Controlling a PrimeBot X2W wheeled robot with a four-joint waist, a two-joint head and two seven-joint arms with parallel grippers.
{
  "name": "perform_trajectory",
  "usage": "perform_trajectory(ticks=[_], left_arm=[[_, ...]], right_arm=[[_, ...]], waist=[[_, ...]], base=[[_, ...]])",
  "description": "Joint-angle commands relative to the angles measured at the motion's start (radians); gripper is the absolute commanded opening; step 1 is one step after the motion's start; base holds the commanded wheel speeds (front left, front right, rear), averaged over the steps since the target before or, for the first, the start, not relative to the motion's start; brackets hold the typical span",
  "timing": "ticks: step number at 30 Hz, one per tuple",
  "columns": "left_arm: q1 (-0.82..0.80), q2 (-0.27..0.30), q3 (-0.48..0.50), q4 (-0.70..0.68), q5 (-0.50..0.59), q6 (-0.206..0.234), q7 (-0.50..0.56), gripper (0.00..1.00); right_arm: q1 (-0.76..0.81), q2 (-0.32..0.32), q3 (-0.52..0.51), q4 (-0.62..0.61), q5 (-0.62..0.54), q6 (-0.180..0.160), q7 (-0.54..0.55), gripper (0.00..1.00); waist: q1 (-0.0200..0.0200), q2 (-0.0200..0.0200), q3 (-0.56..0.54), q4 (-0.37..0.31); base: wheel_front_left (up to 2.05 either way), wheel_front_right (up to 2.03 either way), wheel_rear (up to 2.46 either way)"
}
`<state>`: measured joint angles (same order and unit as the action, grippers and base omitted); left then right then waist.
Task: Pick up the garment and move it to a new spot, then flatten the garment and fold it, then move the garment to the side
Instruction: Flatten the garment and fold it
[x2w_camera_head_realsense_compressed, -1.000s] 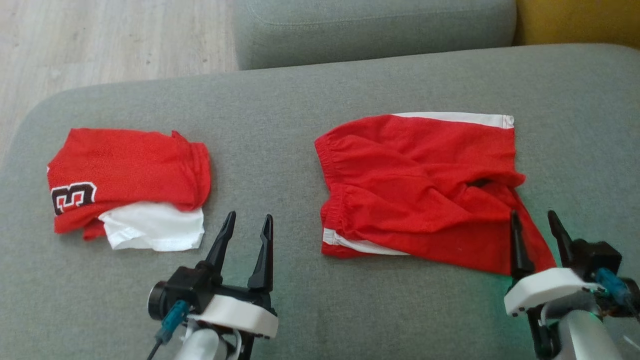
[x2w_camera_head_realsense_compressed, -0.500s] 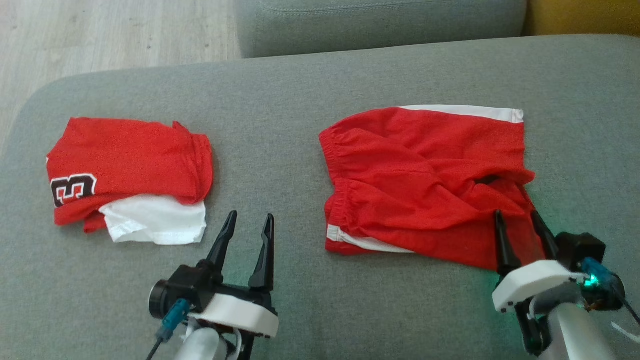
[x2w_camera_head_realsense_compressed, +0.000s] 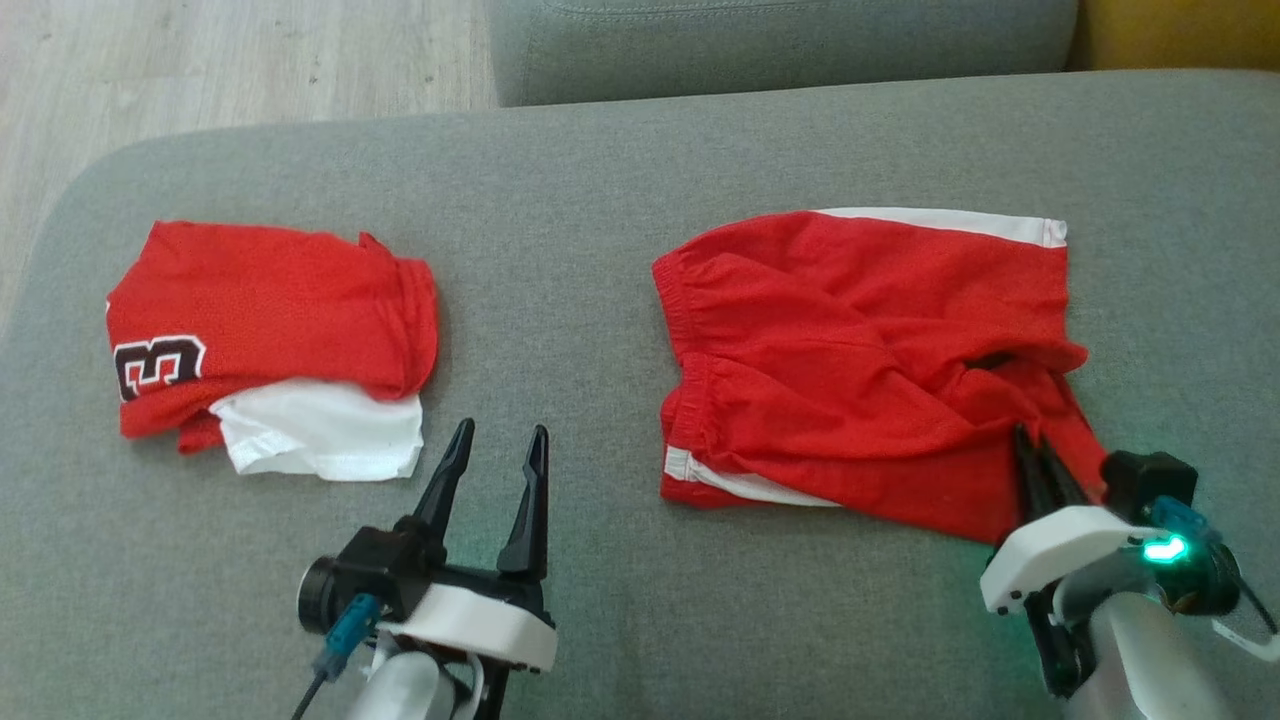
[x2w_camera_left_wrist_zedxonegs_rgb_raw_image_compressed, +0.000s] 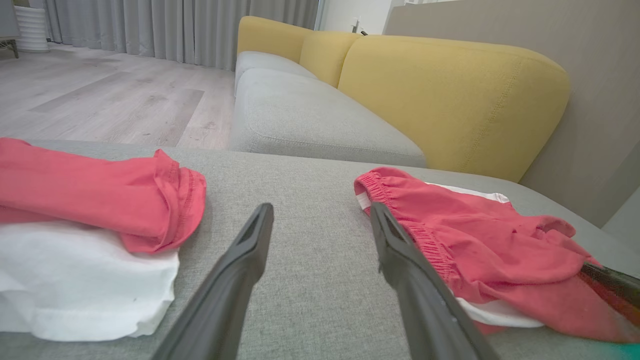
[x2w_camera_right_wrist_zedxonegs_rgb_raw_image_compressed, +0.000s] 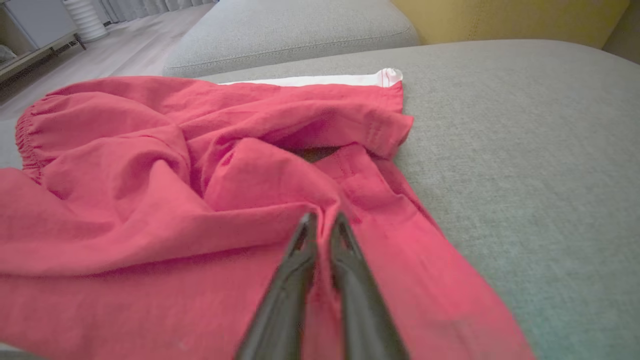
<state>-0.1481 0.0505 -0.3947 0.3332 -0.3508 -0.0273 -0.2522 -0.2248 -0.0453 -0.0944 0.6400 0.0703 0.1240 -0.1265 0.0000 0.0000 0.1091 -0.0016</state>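
Observation:
The garment, red shorts with white side trim, lies crumpled on the right of the grey sofa seat. My right gripper sits at its near right leg, fingers drawn together and pinching a fold of red cloth. The right wrist view shows the gripper with its dark tips nearly touching and a ridge of the garment caught between them. My left gripper hovers open over bare cushion between the two piles, holding nothing. In the left wrist view the gripper has the garment on its right.
A folded red jersey with a black number lies on a white cloth at the left of the seat. A second grey cushion and a yellow backrest stand beyond. Wooden floor lies past the seat's far left edge.
My right gripper has moved down onto the shorts' near right leg and its fingers have closed from wide apart onto the cloth. The head camera shifted slightly. The left gripper is unchanged.

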Motion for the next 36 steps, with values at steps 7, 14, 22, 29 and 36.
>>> perform_trajectory(ticks=[7,14,22,29,36], left_arm=[[-0.041,0.000,0.027,-0.020,0.006,-0.001,-0.010,1.00],[-0.042,0.000,0.018,-0.022,-0.001,0.000,-0.010,1.00],[-0.048,0.000,0.014,-0.023,-0.003,0.000,-0.010,1.00],[-0.057,0.000,0.006,-0.023,-0.005,0.000,-0.010,1.00],[-0.054,0.000,0.022,-0.029,0.002,0.002,-0.010,1.00]], right_arm=[[-0.051,-0.005,0.027,-0.069,-0.022,0.007,-0.014,0.00],[-0.069,-0.005,0.028,-0.131,-0.024,0.007,0.038,0.00],[-0.134,-0.005,0.007,-0.113,-0.088,0.007,0.106,0.00],[-0.211,-0.005,-0.035,-0.016,-0.183,0.007,0.060,1.00],[-0.205,-0.005,-0.032,0.008,-0.147,0.007,-0.091,1.00]], waist=[[0.0000,0.0000,-0.013,-0.006],[0.0000,0.0000,-0.015,0.003],[0.0000,0.0000,-0.007,0.028],[0.0000,0.0000,0.002,0.048],[0.0000,0.0000,-0.004,0.033]], base=[[0.00,0.00,0.00],[0.00,0.00,0.00],[0.00,0.00,0.00],[0.00,0.00,0.00],[0.00,0.00,0.00]])
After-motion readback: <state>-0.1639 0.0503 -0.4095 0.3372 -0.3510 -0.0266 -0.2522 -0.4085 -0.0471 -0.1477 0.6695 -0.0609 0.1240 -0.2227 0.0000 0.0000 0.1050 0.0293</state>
